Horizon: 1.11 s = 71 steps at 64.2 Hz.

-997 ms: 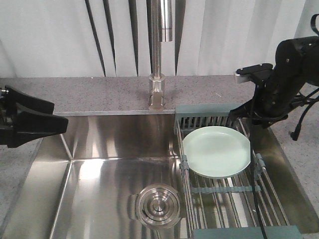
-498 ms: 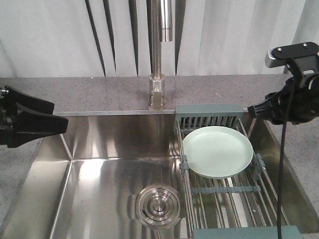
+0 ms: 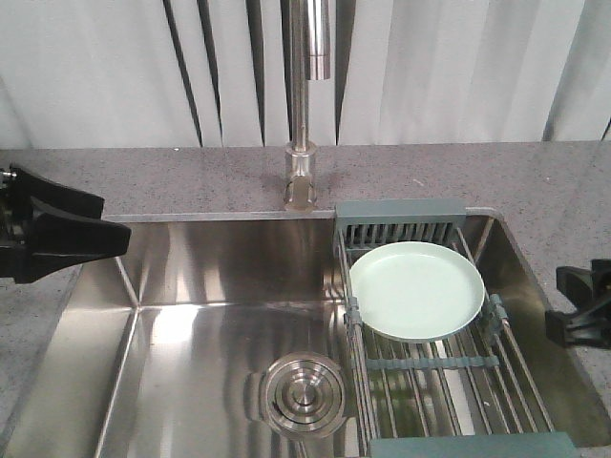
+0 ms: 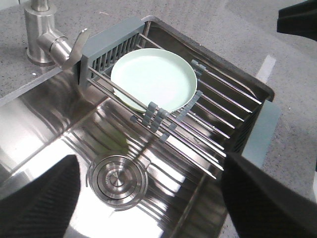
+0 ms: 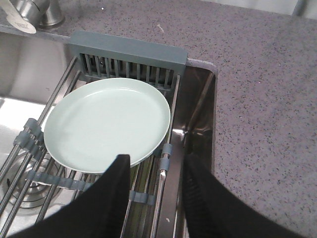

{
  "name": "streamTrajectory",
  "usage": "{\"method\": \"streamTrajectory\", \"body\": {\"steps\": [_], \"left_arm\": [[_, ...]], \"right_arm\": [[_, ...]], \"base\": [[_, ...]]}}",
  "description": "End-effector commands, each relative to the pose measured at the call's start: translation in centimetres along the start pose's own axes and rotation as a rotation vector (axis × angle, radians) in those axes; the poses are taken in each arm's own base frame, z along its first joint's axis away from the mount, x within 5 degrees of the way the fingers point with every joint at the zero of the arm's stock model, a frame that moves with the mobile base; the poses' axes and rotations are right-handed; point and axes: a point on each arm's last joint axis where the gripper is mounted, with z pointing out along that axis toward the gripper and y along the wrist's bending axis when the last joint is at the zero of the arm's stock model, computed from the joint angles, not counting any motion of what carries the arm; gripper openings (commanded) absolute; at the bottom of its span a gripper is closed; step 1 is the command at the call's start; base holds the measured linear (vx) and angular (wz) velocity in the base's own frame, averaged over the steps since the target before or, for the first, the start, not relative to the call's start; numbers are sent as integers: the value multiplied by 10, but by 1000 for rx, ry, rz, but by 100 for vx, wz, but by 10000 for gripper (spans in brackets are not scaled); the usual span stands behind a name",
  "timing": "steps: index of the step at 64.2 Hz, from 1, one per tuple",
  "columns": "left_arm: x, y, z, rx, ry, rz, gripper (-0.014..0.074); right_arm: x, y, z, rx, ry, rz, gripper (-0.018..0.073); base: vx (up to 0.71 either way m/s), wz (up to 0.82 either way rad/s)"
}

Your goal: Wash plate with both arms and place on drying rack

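We see the plate [image 3: 414, 290], smooth pale mint with a low rim, lying flat on the drying rack [image 3: 401, 221] of steel rods and grey-green bars. Our right gripper [image 5: 153, 191] hovers well clear of the plate, by the sink's right rim, jaws parted, holding nothing. Our left gripper [image 4: 148, 198] hangs across the sink from the plate, jaws wide, empty.

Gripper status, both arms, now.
Left gripper: open, holding nothing, above the sink.
Right gripper: open, holding nothing, fingers apart by the sink's right rim, well clear of the plate.
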Motion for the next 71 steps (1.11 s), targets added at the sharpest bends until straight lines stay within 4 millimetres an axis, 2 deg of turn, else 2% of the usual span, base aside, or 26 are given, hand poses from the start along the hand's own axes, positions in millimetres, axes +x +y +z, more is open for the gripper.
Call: {"method": "streamTrajectory", "body": {"steps": [1,17,31,38,71], "left_arm": [[-13,-14,-8,42,-72,24,566],[-13,-14,-8,42,-72,24,566],[-13,-14,-8,42,-72,24,566],[-13,-14,-8,42,-72,24,566],[-13,-14,-8,42,-72,24,566]], "right_arm": [[0,-1,-17,17,-151,-2,256],[45,3,-48,23,-255,-2,256],[82,6,-56,25,-303,0,256],[84,6,-58,32,-375,1,256],[86,7,-57,29,-351,5,256]], "base": [[0,0],[0,0],[0,0],[0,0],[0,0]]}}
